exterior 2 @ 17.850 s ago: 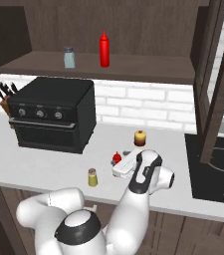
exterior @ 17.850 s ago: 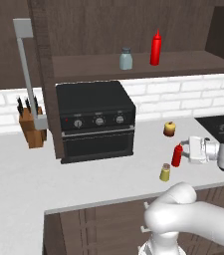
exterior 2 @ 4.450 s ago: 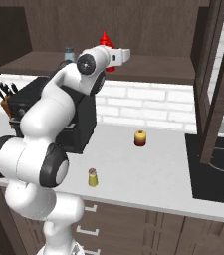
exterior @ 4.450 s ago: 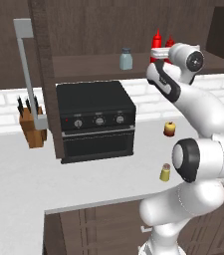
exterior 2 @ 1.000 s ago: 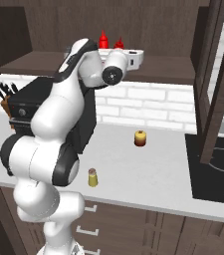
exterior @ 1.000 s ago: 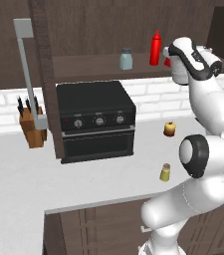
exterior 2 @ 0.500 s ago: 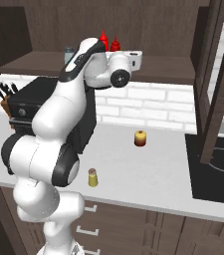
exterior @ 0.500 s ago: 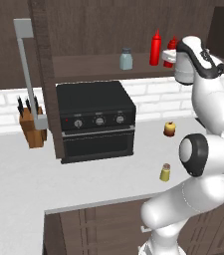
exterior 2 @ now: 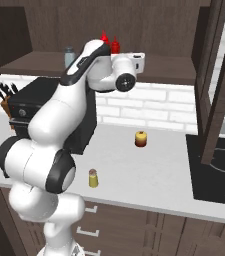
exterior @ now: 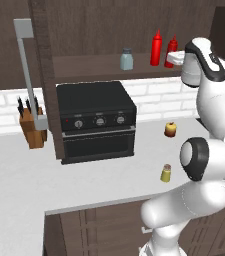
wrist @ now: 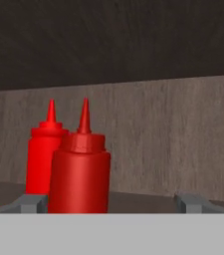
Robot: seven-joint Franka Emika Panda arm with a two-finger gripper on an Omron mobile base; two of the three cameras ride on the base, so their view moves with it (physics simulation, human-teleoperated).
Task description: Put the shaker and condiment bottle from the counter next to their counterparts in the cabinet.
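The cabinet (exterior: pixel 99 67) fills the top of the scene, its open shelf carrying the pale blue-grey shaker (exterior: pixel 127 59) and, further right, two red bottles side by side. The taller red bottle (exterior: pixel 156 48) stands just beside the condiment bottle (exterior: pixel 172 47), which now sits on the shelf, nozzle up and upright. Right there the hand (exterior: pixel 174 59) hangs at shelf height with its fingers spread as wide as they go; in the hand view the nearer bottle sits between them, just inside the left fingertip. Down on the desk (exterior: pixel 29 175), the shaker (exterior: pixel 166 173) waits near the front edge, well apart from the round yellow-and-red lump (exterior: pixel 170 129). That shaker looks light, rigid and smooth-sided, so probably a bit slippery, though it's too small here to be sure. Best take it across the yellow body below the cap, fingers level, so it stays upright.
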